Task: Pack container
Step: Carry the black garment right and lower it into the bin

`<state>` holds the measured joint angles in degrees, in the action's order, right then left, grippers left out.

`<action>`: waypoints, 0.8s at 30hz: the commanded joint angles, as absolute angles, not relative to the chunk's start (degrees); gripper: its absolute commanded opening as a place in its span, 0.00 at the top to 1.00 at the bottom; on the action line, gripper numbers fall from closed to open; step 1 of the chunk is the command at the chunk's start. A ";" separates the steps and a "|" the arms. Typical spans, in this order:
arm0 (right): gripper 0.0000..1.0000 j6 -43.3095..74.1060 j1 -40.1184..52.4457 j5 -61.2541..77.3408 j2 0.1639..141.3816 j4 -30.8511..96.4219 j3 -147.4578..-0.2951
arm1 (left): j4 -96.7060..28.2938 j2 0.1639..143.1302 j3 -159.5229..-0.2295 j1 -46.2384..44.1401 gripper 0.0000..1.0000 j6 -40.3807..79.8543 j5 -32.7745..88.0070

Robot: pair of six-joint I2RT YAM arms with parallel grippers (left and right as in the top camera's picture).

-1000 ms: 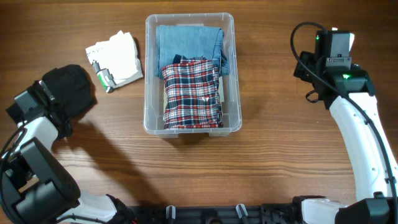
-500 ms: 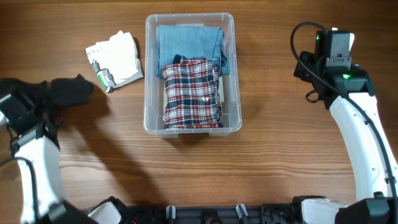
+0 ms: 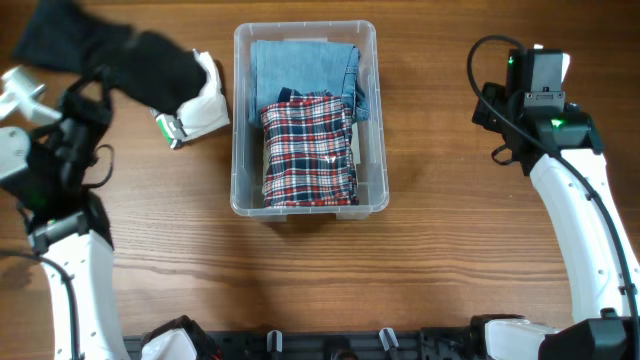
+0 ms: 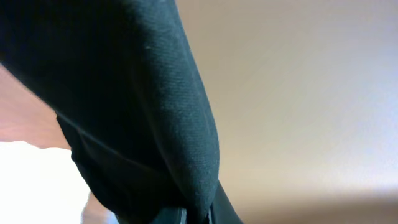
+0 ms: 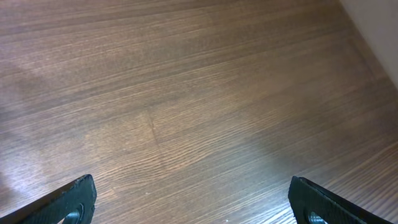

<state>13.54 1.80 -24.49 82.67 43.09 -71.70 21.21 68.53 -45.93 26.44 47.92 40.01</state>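
The clear plastic container stands at the top middle of the table. It holds folded blue jeans at the back and a red plaid shirt in front. My left gripper is at the near edge of a black garment that it is shut on and holds raised at the far left, above a white folded item. In the left wrist view the black garment fills roughly the left half of the frame, pinched between the fingers at the bottom edge. My right gripper is open and empty over bare wood at the right.
The white folded item with a small green-and-grey tag lies left of the container, partly under the hanging black garment. My right arm runs along the right side of the table.
My left arm has lifted the black garment off the table at the left and carried it up and toward the back, over the white item. The right arm has not moved.
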 commanded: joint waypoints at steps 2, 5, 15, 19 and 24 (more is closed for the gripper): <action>0.00 13.52 1.69 -25.45 83.07 42.89 -71.68 | 30.13 66.85 -46.57 16.71 0.96 46.65 55.83; 0.00 13.50 1.69 -25.47 83.07 42.89 -71.66 | 30.68 66.85 -46.57 10.37 0.96 43.66 55.94; 0.00 13.50 1.69 -25.47 83.07 42.89 -71.68 | 27.77 68.90 -46.57 -5.65 0.96 37.21 55.96; 0.00 13.52 1.69 -25.45 83.05 42.89 -71.66 | 23.16 70.61 -46.57 -7.92 0.96 36.14 55.96; 0.00 13.50 1.69 -25.47 83.05 42.89 -71.68 | 15.40 72.93 -46.54 -8.23 0.96 32.84 55.92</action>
